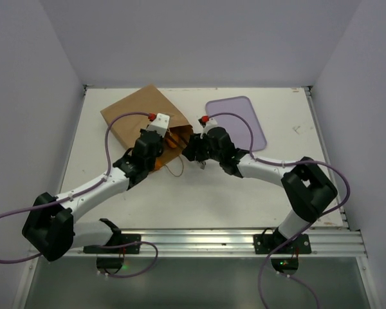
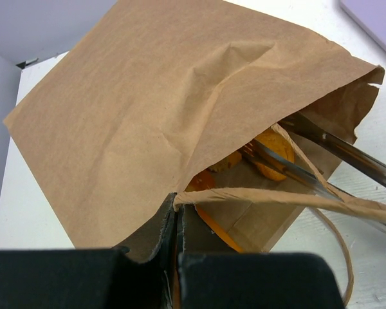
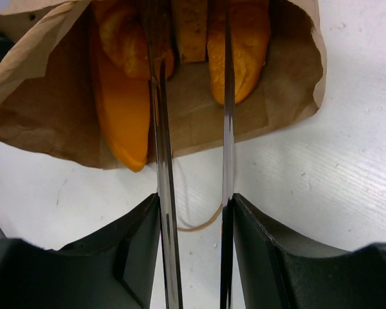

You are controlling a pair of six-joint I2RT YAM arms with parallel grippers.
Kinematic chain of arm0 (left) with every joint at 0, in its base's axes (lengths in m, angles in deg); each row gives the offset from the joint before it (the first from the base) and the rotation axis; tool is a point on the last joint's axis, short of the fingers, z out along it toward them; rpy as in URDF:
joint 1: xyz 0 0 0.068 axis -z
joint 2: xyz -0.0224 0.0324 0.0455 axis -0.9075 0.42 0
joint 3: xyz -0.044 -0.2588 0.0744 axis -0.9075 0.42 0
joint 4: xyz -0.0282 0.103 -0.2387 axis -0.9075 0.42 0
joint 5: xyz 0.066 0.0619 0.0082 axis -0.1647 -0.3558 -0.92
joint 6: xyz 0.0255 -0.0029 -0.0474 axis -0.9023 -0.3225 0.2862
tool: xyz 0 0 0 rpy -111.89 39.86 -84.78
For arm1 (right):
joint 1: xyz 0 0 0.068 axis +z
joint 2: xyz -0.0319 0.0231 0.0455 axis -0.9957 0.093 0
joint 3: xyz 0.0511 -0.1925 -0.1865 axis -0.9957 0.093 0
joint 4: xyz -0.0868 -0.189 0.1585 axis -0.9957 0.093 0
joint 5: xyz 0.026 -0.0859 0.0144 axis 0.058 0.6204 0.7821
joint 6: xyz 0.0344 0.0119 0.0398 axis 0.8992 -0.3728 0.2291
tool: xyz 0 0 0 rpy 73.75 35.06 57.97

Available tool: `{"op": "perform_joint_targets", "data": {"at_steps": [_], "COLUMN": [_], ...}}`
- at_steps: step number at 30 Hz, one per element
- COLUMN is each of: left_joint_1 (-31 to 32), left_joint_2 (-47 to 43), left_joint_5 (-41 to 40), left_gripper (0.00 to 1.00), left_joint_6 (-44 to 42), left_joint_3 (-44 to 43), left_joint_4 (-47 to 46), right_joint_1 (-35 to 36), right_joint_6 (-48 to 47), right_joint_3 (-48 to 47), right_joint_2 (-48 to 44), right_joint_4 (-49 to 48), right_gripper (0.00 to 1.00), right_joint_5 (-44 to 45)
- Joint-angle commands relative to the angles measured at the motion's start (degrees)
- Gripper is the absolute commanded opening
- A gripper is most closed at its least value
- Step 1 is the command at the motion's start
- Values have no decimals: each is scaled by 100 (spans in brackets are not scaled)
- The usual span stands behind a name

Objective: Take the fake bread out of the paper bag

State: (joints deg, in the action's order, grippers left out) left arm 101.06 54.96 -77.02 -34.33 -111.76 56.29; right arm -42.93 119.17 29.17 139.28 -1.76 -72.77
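From above, can see the paper bag (image 1: 138, 116) lying flat at the back left of the white counter (image 1: 199, 199), its mouth turned toward the middle and orange fake bread (image 1: 174, 143) peeking out. Can see the left tool (image 1: 166, 136) at the near edge of that mouth and the right tool (image 1: 192, 148) just beside it. Also a purple tray (image 1: 244, 122) to the right, apart from the bag, and bare counter in front. From the left wrist, shows the left tool pinched together on the bag's top lip, the top sheet lifted like a roof. Shows metal tongs (image 2: 354, 158) poking in from the right among the bread, and a string handle (image 2: 338, 257) looping out. From the right wrist, shows the right tool clamped on the tongs, their two arms apart and reaching into the mouth. Shows a long piece on the left with its tip at the bag's edge, a plump loaf on the right, and bare counter on both sides.
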Motion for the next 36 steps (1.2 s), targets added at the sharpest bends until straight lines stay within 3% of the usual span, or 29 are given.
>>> {"op": "perform_joint_targets", "data": {"at_steps": [1,16,25,36], "left_joint_1": [-13,-13,-13,-13], "left_joint_2": [-198,-207,-225,-225], "left_joint_5": [-186,16,51,-203], "left_gripper": [0,0,0,0], "left_joint_6": [123,105,105,184], "left_joint_3": [26,88,97,422], "left_joint_4": [-450,-529,-573,-1004], "right_joint_1": [28,28,36,45], "right_joint_6": [-27,69,210,421], "right_joint_3": [-391,-840,-998,-718], "right_joint_2": [180,673,857,199], "right_joint_4": [-291,-361,-343,-98], "right_gripper": [50,48,34,28], "right_joint_5": [48,-137,-339,-471]}}
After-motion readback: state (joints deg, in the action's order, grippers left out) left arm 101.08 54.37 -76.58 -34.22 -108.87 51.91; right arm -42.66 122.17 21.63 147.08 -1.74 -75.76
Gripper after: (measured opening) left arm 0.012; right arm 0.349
